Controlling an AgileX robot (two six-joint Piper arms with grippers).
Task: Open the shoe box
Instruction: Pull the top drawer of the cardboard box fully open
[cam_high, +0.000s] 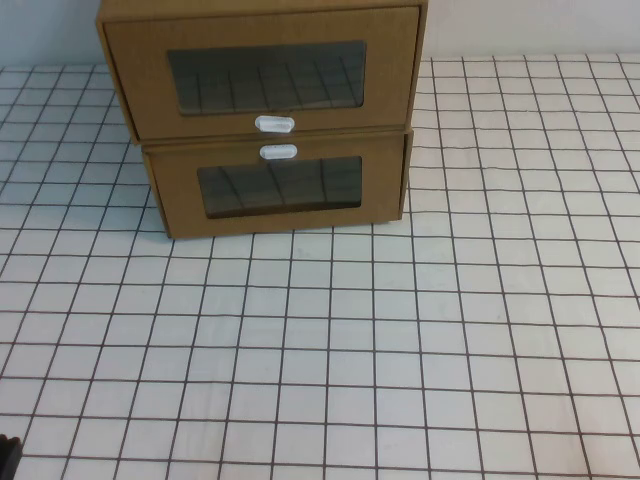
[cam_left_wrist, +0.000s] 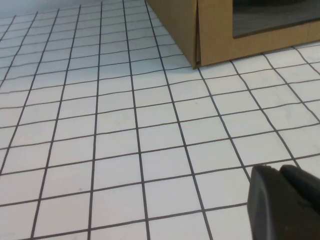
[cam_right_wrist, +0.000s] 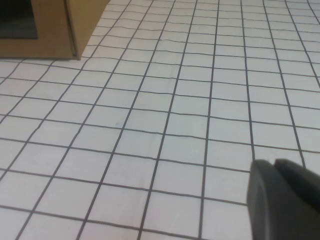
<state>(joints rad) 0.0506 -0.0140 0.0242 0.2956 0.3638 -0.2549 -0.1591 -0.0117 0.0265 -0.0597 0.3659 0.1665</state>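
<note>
Left end effector and right end effector, pressed together, hang over open table, well apart from shoe box.

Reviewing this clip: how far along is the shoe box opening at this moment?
Done: nothing yet. The upper shoe box and lower shoe box both sit closed, fronts flush, with the upper handle and lower handle untouched. In hand: nothing. The left gripper and right gripper are shut, empty, low over the table, short of the boxes. Left: reach a handle, grip, pull open.
</note>
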